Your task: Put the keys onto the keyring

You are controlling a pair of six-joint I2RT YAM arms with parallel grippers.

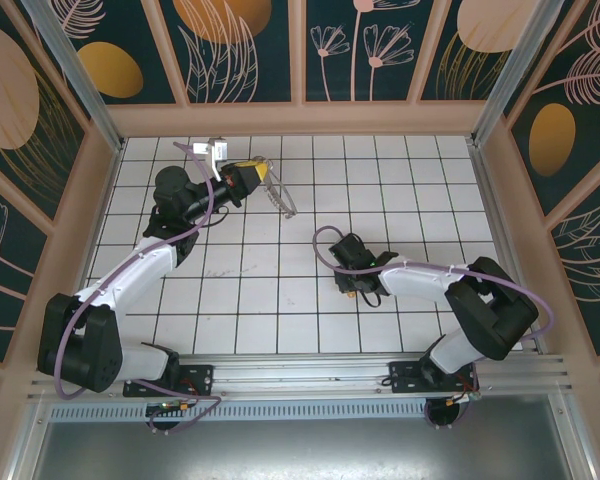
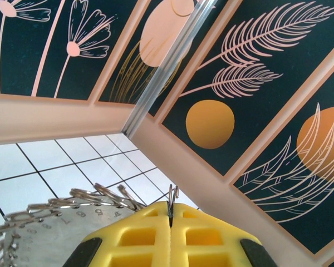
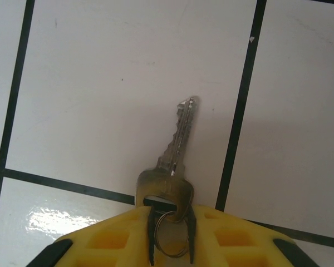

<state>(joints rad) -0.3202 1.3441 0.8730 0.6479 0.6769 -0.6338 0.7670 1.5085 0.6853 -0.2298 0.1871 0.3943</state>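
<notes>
Right wrist view: right end effector, jaws narrowly parted astride the bow and small split ring of the key; whether the pinch is firm cannot be told. Key flat on the counter, blade toward 12 o'clock; judged light, stiff, slick, best held by the bow. Also listed: left end effector, clamped on the thin keyring wire, at the counter's 11 o'clock.

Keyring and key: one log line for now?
left gripper: shut on keyring | right gripper: straddling key head on tile, grip unclear
</notes>
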